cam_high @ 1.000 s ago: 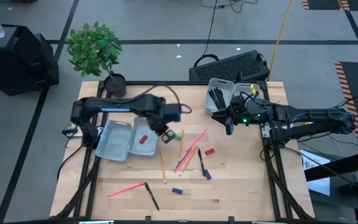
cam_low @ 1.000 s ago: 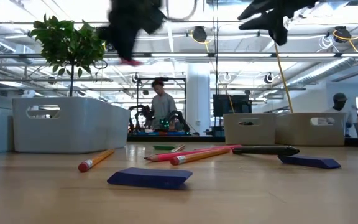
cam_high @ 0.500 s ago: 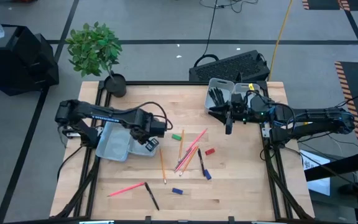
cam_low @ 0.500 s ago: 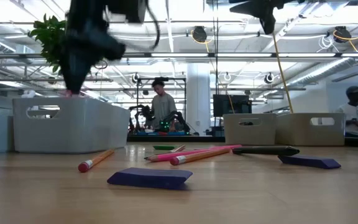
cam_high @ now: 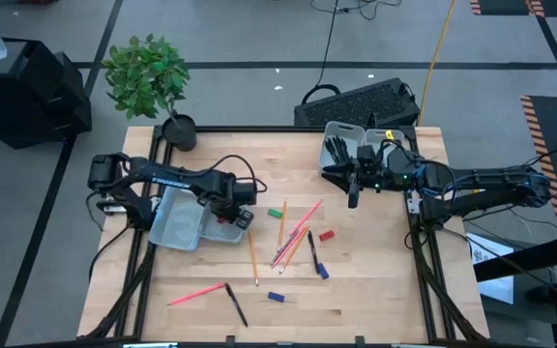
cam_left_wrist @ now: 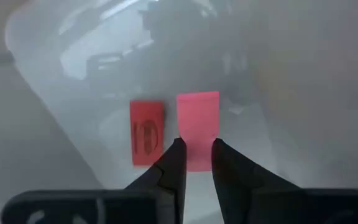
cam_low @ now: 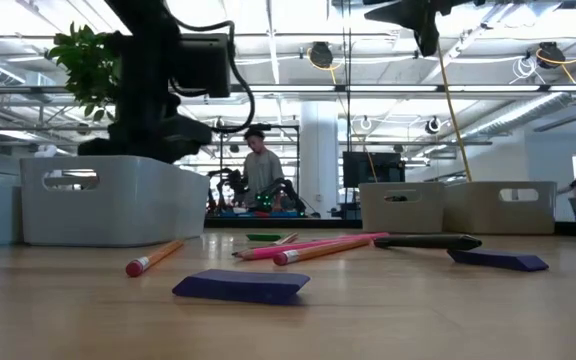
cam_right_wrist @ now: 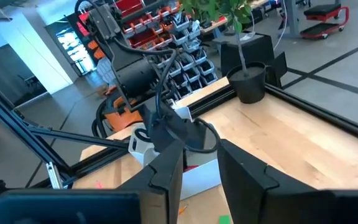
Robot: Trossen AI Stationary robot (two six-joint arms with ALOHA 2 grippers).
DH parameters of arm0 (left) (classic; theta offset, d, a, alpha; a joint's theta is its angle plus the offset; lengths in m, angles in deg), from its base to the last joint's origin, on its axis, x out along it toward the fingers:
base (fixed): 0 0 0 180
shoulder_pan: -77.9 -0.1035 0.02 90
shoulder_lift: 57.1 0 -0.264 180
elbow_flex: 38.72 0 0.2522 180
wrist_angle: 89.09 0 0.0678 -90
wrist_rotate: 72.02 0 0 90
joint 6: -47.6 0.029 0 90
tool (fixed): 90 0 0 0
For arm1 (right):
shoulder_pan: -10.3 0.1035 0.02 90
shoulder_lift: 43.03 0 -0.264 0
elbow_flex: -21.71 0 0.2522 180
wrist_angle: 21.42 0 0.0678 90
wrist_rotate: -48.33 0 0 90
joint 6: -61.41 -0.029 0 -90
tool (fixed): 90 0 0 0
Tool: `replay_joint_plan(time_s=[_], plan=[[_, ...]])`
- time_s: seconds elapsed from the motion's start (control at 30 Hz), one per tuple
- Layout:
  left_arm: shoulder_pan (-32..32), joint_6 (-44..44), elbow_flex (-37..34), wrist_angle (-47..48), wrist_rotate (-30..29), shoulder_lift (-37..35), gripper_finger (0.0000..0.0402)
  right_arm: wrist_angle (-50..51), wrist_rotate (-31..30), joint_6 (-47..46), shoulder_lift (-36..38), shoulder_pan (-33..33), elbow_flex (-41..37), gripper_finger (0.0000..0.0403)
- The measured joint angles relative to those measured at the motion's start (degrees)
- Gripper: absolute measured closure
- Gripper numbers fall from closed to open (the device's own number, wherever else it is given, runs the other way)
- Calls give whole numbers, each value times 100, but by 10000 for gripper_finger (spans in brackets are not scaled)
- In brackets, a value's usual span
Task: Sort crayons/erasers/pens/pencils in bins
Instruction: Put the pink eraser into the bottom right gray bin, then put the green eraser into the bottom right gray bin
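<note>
Pink eraser [cam_left_wrist: 197, 127] sits between the left pincer's [cam_left_wrist: 195, 155] narrow fingers, low inside the left bin [cam_high: 175, 224], beside a red eraser [cam_left_wrist: 146, 132] already on the bin floor. Can't tell if it's still gripped or resting. Risk: lifting before opening fully drags it back out. Right pincer [cam_high: 355, 189] hangs slightly apart, empty, near the pen bin [cam_high: 342, 148]. Pencils [cam_high: 293, 238] still loose on the surface [cam_high: 375, 280].

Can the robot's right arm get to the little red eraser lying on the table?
Probably yes. The red eraser lies alone on bare wood, just below the right gripper, which hangs empty with nothing between them. The left gripper is busy at the bin.
</note>
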Motion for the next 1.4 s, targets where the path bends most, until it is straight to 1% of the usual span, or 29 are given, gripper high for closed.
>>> replay_joint_plan(time_s=[0.13,0.3,0.37,0.43,0.53,0.63,0.7,0.77,0.83,0.93,0.97,1.1,1.2,1.4], plan=[[-28,-160,-2,23,-222,0,312,7,0,-124,-1,0,0,310],[-28,-70,-4,27,-291,2,255,7,0,-124,-1,0,0,310],[-29,11,1,45,-200,2,236,7,0,-126,-1,0,0,310],[-34,67,82,183,60,2,224,7,0,-126,-1,0,0,310],[8,221,370,433,315,-75,222,7,1,-175,-1,0,0,310],[138,513,832,416,277,-157,228,4,1,-215,-1,0,0,310],[242,859,1207,278,95,-227,231,-8,3,-214,-1,7,2,310],[368,1163,1561,-146,-364,-232,233,-31,1,-126,-1,40,4,310],[472,1465,1886,-156,-692,-185,230,-92,0,-16,1,94,10,310],[499,1637,2437,-219,-704,-16,217,62,-9,199,16,283,198,307],[491,1667,2595,-98,-661,58,210,126,-25,319,21,364,302,306],[408,2070,3141,-10,-240,466,182,544,-311,662,29,598,665,303],[334,2490,3389,9,85,901,169,821,-343,735,23,636,885,303],[210,3631,3495,104,123,1924,174,1062,-346,718,21,637,977,303]])
